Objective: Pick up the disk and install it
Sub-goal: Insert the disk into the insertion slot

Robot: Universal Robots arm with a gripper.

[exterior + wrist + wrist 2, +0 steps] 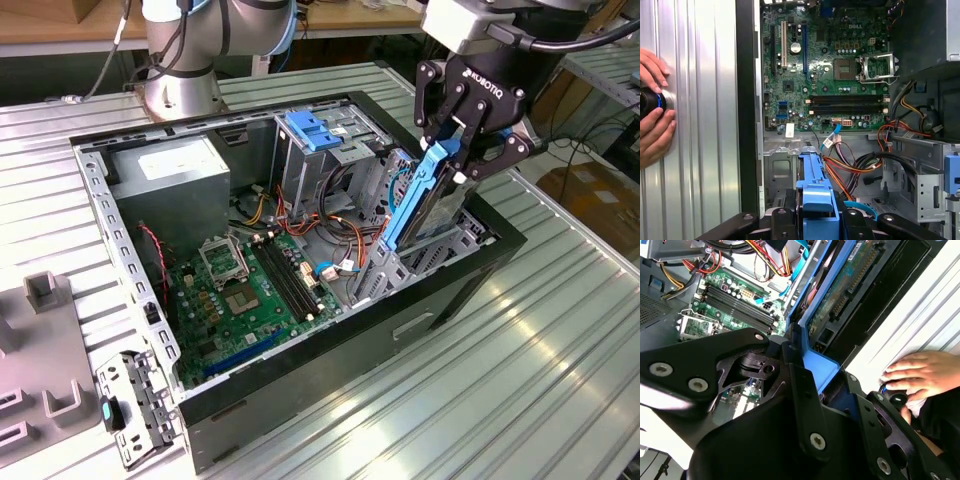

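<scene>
Disk (413,205) is standing almost on end at the drive-cage end of the case (400,335). Its lower end appears to be dipping into the cage (450,245), and its blue tab is pointing up. The gripper (455,155) is clamping that upper end, closed tight on the blue rails.

I am judging the disk to be stiff and fairly heavy for its size, with a smooth metal body. Its bare circuit board, which is facing the second wrist view, is looking easy to damage. The plastic rails are probably giving a little, so the rails near the tab are looking like the safest place to hold.

Inside the case, the motherboard (250,290) is lying flat beside the cage, with orange and red cables (850,167) running between them. Outside the case, a person's two hands are holding a round black device over the ridged table (530,380).
</scene>
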